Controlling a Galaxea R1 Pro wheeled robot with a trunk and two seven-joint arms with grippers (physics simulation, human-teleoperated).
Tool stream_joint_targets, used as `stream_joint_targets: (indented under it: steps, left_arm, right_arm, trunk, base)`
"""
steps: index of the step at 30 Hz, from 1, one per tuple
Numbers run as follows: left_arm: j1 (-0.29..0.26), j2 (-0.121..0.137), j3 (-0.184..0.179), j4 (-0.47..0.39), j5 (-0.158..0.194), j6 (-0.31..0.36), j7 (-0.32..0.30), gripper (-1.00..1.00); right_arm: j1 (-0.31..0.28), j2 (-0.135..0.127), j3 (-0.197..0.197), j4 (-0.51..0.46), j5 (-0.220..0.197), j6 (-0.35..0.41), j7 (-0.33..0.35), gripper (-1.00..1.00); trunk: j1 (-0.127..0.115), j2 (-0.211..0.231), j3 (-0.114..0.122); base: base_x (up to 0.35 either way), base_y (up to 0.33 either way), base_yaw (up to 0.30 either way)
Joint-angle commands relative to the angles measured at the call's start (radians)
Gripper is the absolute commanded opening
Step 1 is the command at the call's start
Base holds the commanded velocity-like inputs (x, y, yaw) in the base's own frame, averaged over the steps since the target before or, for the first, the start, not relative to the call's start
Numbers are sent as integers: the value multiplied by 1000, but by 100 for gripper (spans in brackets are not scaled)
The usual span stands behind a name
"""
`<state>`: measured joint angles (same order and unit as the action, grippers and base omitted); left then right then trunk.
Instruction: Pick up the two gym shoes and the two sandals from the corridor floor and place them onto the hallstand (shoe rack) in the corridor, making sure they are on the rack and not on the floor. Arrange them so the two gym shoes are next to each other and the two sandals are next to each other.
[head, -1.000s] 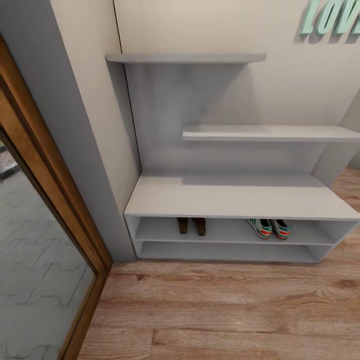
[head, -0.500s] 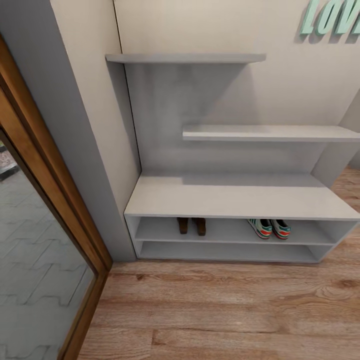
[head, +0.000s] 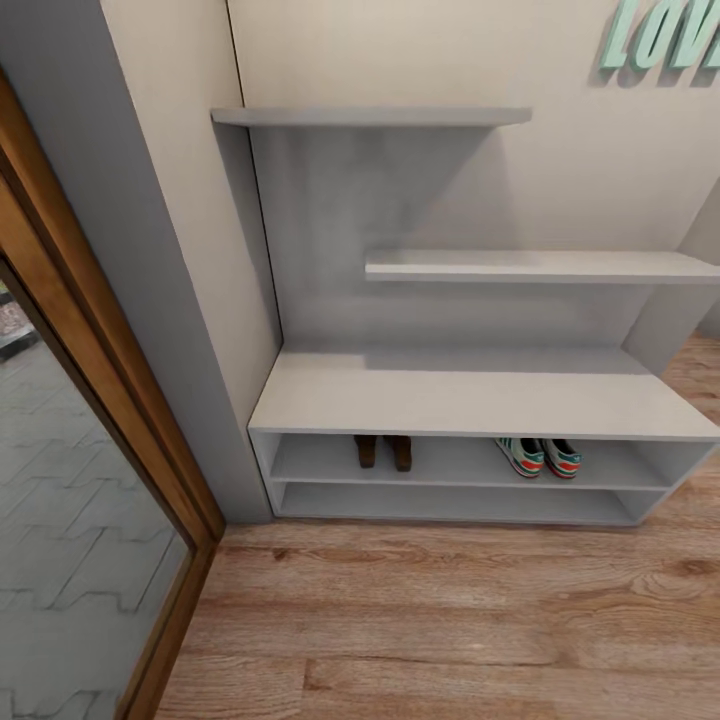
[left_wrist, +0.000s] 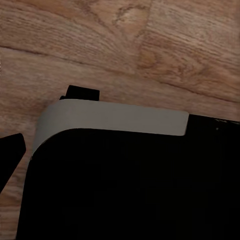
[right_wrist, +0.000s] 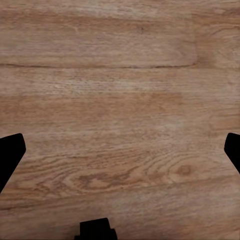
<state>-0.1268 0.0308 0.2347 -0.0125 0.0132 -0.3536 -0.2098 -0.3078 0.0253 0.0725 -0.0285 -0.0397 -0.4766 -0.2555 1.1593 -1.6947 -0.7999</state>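
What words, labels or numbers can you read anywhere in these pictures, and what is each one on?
"LOV": large mint-green raised letters on the cream wall above the hallstand; the word is cut off at the picture's edge.
No lettering can be made out on the gym shoes or the sandals; too small to tell.

Light grey hallstand against the wall, standing on the wood-plank corridor floor. Wide bench top bare. On the upper of two low open shelves: sandals side by side toward the left, gym shoes side by side toward the right, pairs well apart. Lower shelf bare.
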Motion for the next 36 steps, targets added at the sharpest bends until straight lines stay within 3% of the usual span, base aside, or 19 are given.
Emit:
stream_joint_targets:
  steps: [1,36]
  left_arm:
    - [-1,4,8,1,0,-2,-7,100]
    - [-1,2,4,3,1,-2,-6,100]
  right_arm:
    - [-1,1,7,1,-4,-2,-5,100]
    - [-1,2,9,1,-3,-2,-5,100]
  trunk:
    - [0,0,-1]
    - [0,0,-1]
  base:
    - [0,0,0]
    - [0,0,0]
